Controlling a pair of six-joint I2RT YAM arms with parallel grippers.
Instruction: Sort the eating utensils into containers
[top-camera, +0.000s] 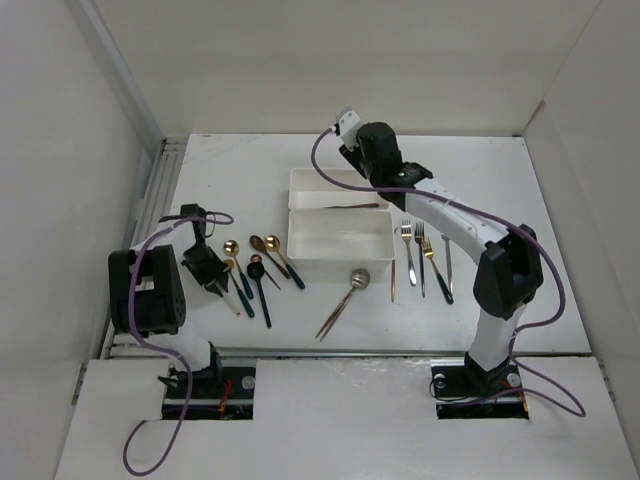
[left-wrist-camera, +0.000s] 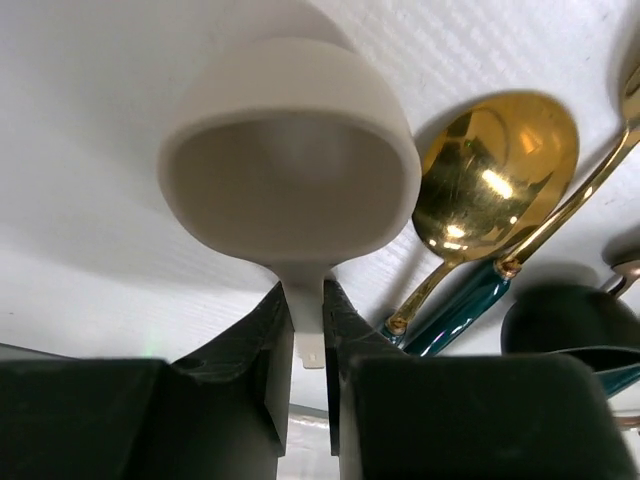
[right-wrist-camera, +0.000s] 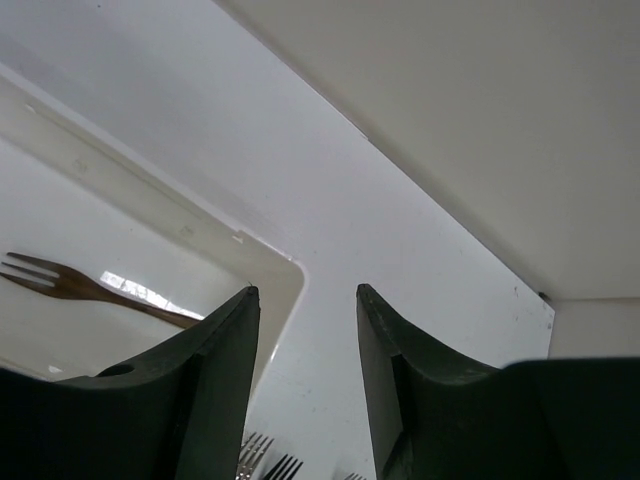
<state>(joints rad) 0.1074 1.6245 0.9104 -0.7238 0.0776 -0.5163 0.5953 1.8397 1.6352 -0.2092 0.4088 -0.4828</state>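
White spoon (left-wrist-camera: 290, 150) pinched by left tool (left-wrist-camera: 308, 318), seemingly resting on table (left-wrist-camera: 90, 110).

You have bright, even overhead light in the top view: the white table (top-camera: 500, 170) is nearly washed out, and the shadows on it are short and soft. On the left wrist view the white spoon (left-wrist-camera: 290, 170) sits close to the lens and reads soft (no crisp rim), while the gold spoon (left-wrist-camera: 497, 175) throws hot glints. On the right wrist view the dark fingers (right-wrist-camera: 215, 380) blur at the near edge; the fork (right-wrist-camera: 75, 285) is fairly sharp.
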